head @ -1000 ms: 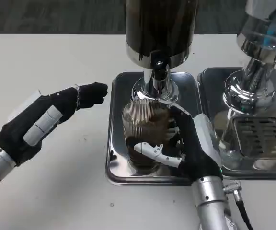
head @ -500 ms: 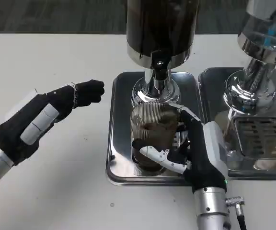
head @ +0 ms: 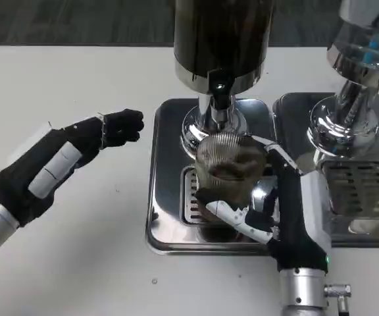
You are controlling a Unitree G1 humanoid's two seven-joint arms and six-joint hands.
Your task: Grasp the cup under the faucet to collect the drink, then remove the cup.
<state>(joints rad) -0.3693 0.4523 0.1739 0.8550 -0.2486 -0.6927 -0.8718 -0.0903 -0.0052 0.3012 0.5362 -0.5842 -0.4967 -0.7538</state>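
Gripping the ribbed cup [head: 229, 172] at the faucet's [head: 220, 99] 6 o'clock, the right hand [head: 288, 214] has removal underway; left hand [head: 58, 164] hovers empty, fingers curled.

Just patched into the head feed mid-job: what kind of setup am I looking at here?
Likely a drinks-dispensing station on a white table: a dark-filled dispenser over a steel drip tray, a second dispenser beside it. The right hand holds a ribbed cup under the faucet.

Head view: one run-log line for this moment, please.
right hand: grips ribbed glass cup | cup: under dark dispenser's faucet, over steel drip tray | left hand: holds nothing
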